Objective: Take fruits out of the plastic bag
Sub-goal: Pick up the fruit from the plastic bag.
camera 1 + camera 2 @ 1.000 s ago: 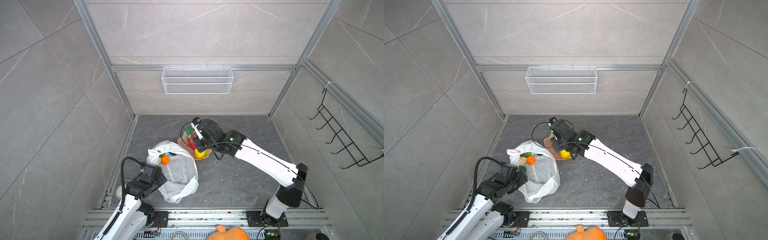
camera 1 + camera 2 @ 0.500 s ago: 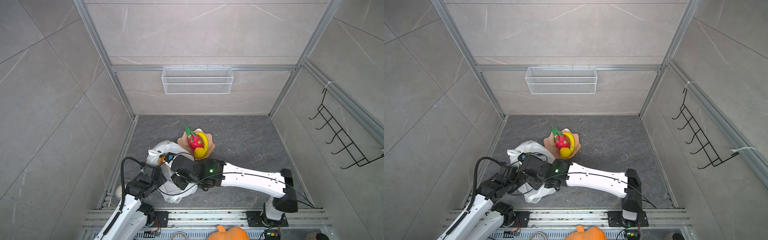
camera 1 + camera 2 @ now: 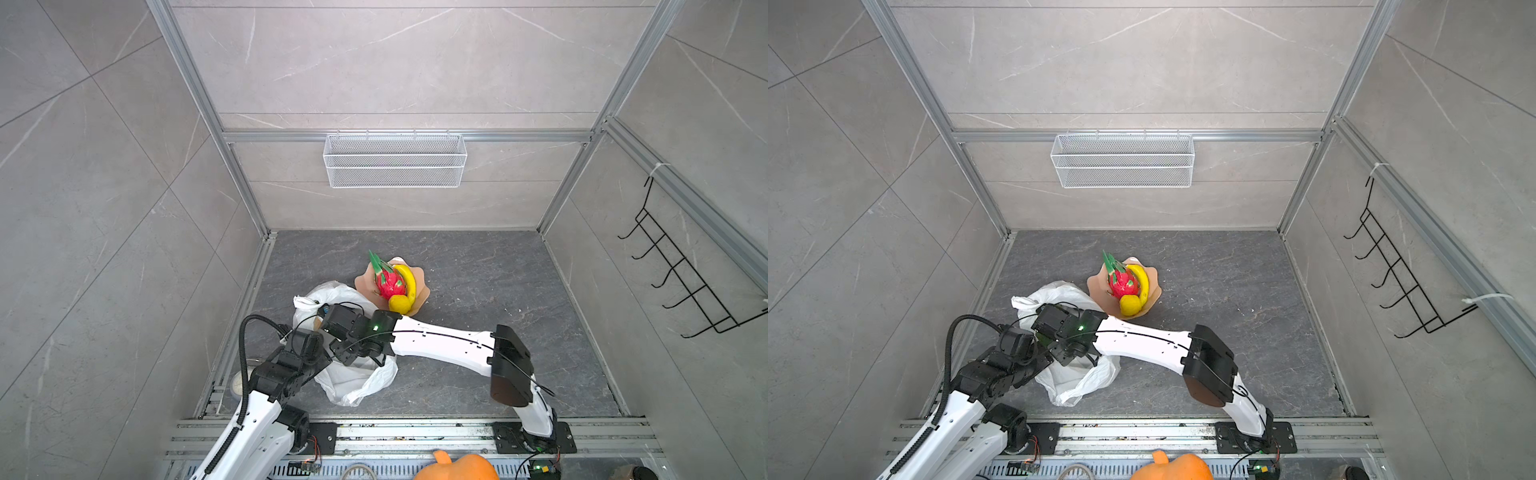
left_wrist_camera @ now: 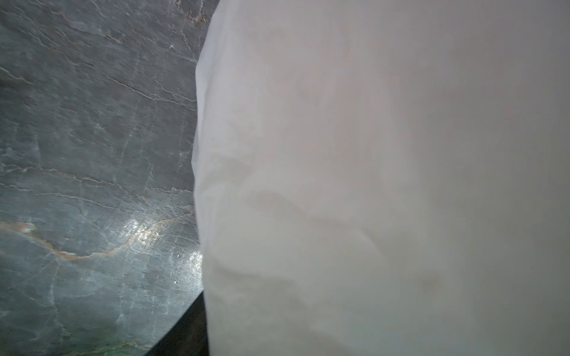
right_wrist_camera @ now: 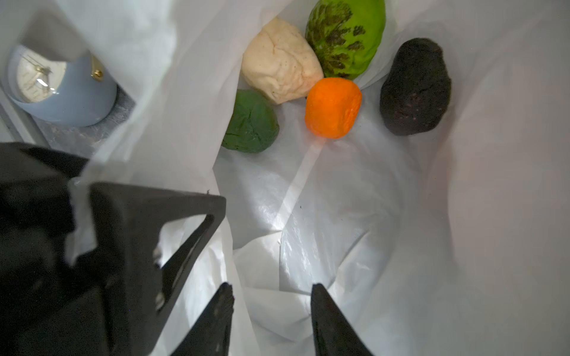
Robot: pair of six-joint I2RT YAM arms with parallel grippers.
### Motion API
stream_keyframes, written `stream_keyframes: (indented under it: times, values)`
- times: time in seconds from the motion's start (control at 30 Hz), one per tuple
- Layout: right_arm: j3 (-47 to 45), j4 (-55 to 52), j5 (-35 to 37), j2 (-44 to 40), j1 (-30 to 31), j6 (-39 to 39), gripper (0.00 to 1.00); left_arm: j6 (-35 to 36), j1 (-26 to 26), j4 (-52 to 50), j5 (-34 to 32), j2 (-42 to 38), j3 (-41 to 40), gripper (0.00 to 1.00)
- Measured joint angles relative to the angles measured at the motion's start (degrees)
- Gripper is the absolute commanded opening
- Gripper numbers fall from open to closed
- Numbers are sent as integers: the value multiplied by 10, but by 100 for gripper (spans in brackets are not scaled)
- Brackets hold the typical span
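Observation:
The white plastic bag [image 3: 357, 384] lies crumpled near the front left of the floor. Inside it sit several fruits: an orange one [image 5: 333, 108], a beige one [image 5: 280, 61], a light green one [image 5: 347, 37], a dark green one [image 5: 251, 123] and a black one [image 5: 415, 89]. My right gripper [image 5: 272, 291] is inside the bag's mouth, open and empty, short of the fruits. My left gripper [image 5: 78, 215] stands open at the bag's left rim, with plastic hanging between its fingers [image 4: 185, 333]. A dragon fruit [image 3: 388, 282], banana [image 3: 410, 278] and lemon [image 3: 399, 304] rest in the peach bowl [image 3: 423, 289].
A light blue clock [image 5: 61, 89] stands on the floor just outside the bag's left side. A large orange pumpkin [image 3: 457, 468] sits at the front rail. A wire basket [image 3: 395, 160] hangs on the back wall and a black hook rack [image 3: 681, 282] on the right wall.
My right arm swung from over the bowl back to the bag, and its gripper went down into the bag's mouth. The left arm stayed at the bag's rim.

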Motion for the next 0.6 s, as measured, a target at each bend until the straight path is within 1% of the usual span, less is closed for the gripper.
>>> stream_keyframes:
  times: [0.07,0.17,0.23,0.3,0.47,0.53,0.6]
  values:
    - [35,-4,-5,34,-11,-3,44,-3,0,-2,-3,0,0,52]
    - [113,-20,-9,95,-31,-11,44,-8,0,-9,-14,-4,-3,48]
    - [176,-37,-9,136,-42,-11,47,-12,0,-14,-18,-10,-8,45]
    - [250,-55,-9,183,-51,-11,48,-16,0,-19,-25,-16,-11,41]
    - [400,-101,-9,280,-55,-10,49,-21,0,-27,-31,-24,-12,28]
    - [438,-117,-9,307,-55,-8,49,-23,0,-29,-32,-28,-12,23]
    - [453,-127,-6,323,-56,-6,50,-25,0,-30,-33,-31,-12,18]
